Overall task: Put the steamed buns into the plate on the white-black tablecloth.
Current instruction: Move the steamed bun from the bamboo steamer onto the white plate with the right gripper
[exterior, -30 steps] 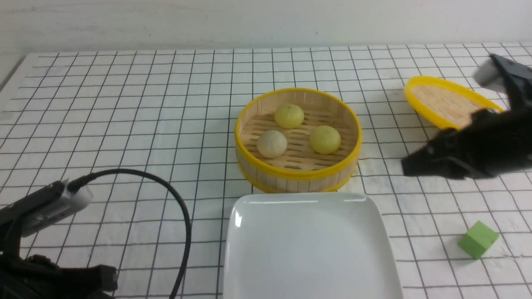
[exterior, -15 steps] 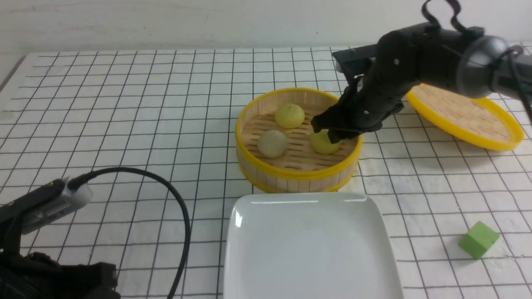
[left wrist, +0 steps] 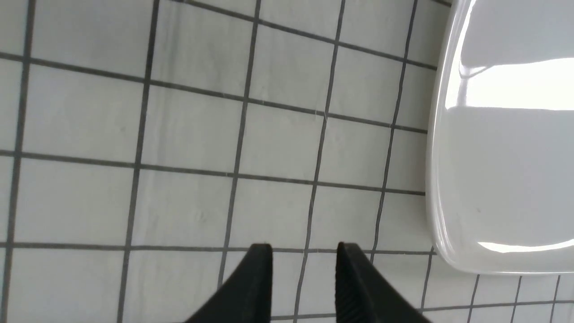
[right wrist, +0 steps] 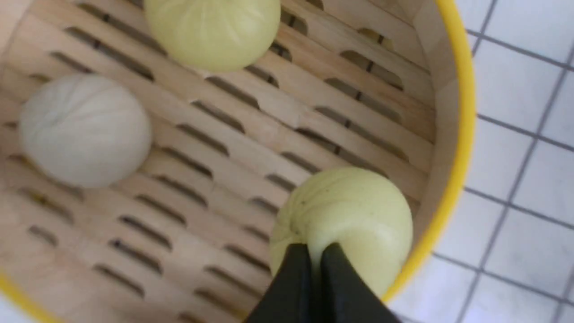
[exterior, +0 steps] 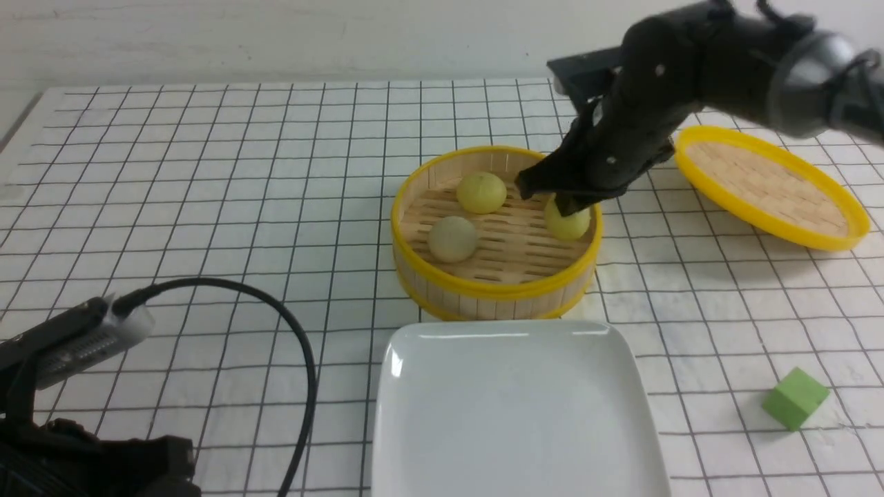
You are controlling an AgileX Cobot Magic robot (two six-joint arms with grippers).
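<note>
The first pick-up is in hand, I'd say: the right gripper [exterior: 570,203] has its tips pinched almost together on the top of a yellow bun [exterior: 569,222] just inside the steamer's [exterior: 494,290] right wall; next it needs a clean lift over that rim and a carry to the plate [exterior: 514,414], bare just in front of the steamer. The left gripper [left wrist: 305,255], well to the steamer's front-left, hangs narrowly parted over the tablecloth [exterior: 207,172], holding nothing. I count three buns in the steamer, with the other yellow bun [exterior: 481,192] and the grey bun [exterior: 452,239]; one plate; one lid [exterior: 766,186]; one green cube [exterior: 794,398].

Bright even light, glare on the plate [left wrist: 506,85], soft shadows, right wrist view blurred
</note>
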